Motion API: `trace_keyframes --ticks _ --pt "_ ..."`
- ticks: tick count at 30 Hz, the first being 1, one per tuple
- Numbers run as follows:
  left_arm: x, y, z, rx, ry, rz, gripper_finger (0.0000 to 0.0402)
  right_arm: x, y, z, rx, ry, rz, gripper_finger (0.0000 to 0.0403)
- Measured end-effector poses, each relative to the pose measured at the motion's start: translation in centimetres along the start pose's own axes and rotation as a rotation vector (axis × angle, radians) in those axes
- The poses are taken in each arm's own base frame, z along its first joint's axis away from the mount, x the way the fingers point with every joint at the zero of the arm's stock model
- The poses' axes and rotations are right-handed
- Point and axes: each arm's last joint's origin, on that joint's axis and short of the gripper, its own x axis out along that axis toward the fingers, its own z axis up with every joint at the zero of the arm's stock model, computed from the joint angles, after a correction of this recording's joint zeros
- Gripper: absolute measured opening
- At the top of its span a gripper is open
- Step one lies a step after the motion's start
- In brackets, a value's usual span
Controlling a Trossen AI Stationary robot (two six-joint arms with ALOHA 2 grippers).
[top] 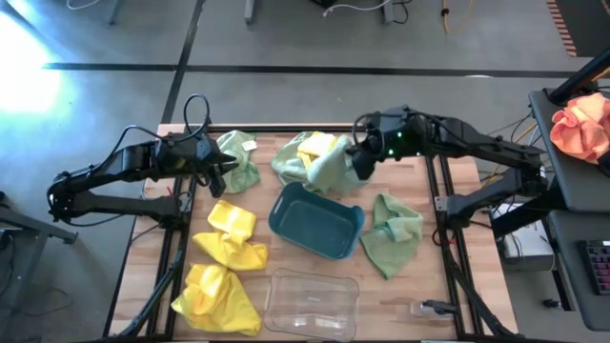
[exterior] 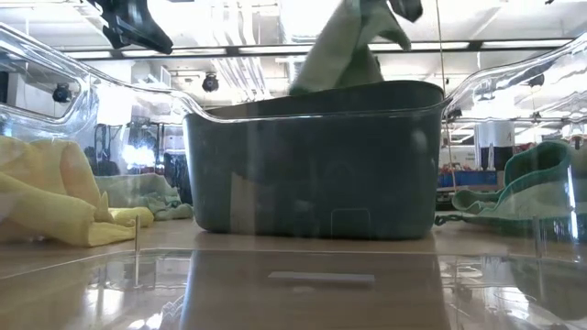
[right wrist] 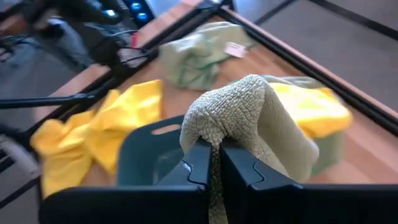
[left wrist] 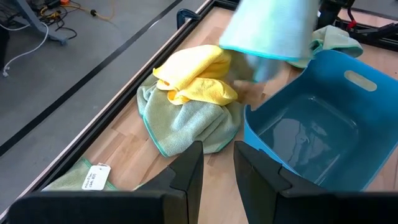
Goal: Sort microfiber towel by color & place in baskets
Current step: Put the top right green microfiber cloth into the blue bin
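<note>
My right gripper (top: 362,164) is shut on a pale green microfiber towel (top: 332,170) that hangs over the far edge of the dark teal basket (top: 315,221). The clear basket (top: 312,303) stands nearer the front edge. My left gripper (top: 217,168) hovers open and empty beside another green towel (top: 238,157) at the far left. A yellow towel (left wrist: 193,74) lies on a green one (left wrist: 186,121) at the far middle. Two yellow towels (top: 229,236) (top: 217,297) lie at the left, and a green towel (top: 391,236) at the right. My right gripper pinches a bunched fold of the pale green towel (right wrist: 231,127) between its two fingers, slanting down from the table's right side. The towel is lifted clear of the table and hangs slack below the fingers (exterior: 344,50), above the teal basket's rim.
An orange-pink cloth (top: 581,129) lies on a side stand off the table's right. Black frame rails (top: 438,191) run along the table's left and right sides. Bare wood (top: 400,295) shows at the front right, beside the clear basket.
</note>
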Motion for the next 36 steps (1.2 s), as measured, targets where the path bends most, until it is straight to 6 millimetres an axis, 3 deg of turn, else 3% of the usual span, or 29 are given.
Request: trace_keyframes --ticks 15,25,36 --pt "0.0 0.0 0.0 0.000 0.000 0.001 0.0075 -2.4 9.0 0.6 -0.173 -0.004 0.257 0.0013" --pt "0.0 0.0 0.0 0.012 0.001 0.000 0.0075 1.7 9.2 -2.0 -0.240 0.273 0.015 0.0013" --pt "0.0 -0.1 -0.1 0.026 0.008 -0.032 0.0075 5.2 9.9 -3.1 -0.240 0.371 0.004 0.0013"
